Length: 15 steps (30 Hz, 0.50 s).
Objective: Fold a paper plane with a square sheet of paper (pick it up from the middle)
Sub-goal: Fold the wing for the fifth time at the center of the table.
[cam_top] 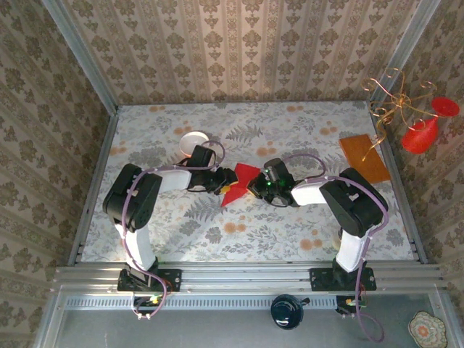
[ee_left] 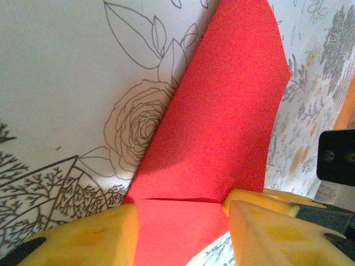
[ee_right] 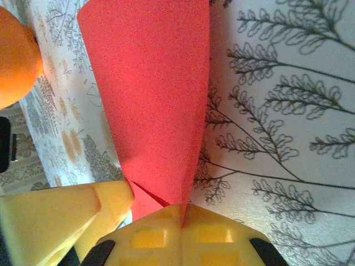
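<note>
Top external view: two black arms reach in from the near edge and meet over the middle of the floral-patterned table (cam_top: 290, 232).
Board: a flat orange-brown rectangular board (cam_top: 364, 157) lies far right on the table, well apart from the work.
Sheet: the bright red paper sheet (cam_top: 239, 183) sits between the two hands at mid-table. It is already doubled into a tapering shape with a pointed corner, and part of it is lifted off the surface.
Bowl: a small round white bowl (cam_top: 193, 140) stands just behind the left arm, untouched.
Left hand: the left hand (ee_left: 180, 208) has its yellow fingers standing apart on either side of one end of the sheet. Red paper lies in the gap, and no pinch is visible.
Right hand: the right hand (ee_right: 158, 202) is closed tight on the sheet, its fingers meeting on the folded edge at the narrow end.
Step in hand: probably mid-fold. A crease is made and pinned by the right hand, but the shape is not yet a slim dart.
Next move: likely the left hand must take a fresh hold on the loose flap and bring it to the centre crease. That calls for aligned edges and a gentle pull, since paper this thin buckles or slips easily.
</note>
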Each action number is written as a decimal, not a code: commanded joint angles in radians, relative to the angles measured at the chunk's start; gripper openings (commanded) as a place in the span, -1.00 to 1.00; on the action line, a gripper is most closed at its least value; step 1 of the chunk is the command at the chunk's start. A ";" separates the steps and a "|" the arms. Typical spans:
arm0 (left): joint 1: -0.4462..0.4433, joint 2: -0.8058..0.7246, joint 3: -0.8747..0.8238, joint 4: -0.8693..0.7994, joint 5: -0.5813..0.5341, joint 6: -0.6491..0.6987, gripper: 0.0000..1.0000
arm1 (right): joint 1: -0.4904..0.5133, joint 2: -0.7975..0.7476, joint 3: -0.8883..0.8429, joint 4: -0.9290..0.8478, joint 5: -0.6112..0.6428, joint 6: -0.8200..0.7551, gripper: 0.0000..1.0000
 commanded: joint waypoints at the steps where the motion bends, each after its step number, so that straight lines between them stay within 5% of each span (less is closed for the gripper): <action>1: 0.008 -0.064 0.026 -0.096 -0.037 0.107 0.01 | -0.006 -0.057 0.007 -0.054 0.064 -0.019 -1.00; 9: -0.028 -0.200 0.037 -0.205 -0.158 0.469 0.16 | -0.023 -0.190 -0.031 -0.139 0.089 -0.017 -1.00; 15: -0.160 -0.246 0.014 -0.180 -0.342 0.708 0.42 | -0.045 -0.216 -0.062 -0.125 0.044 0.064 -1.00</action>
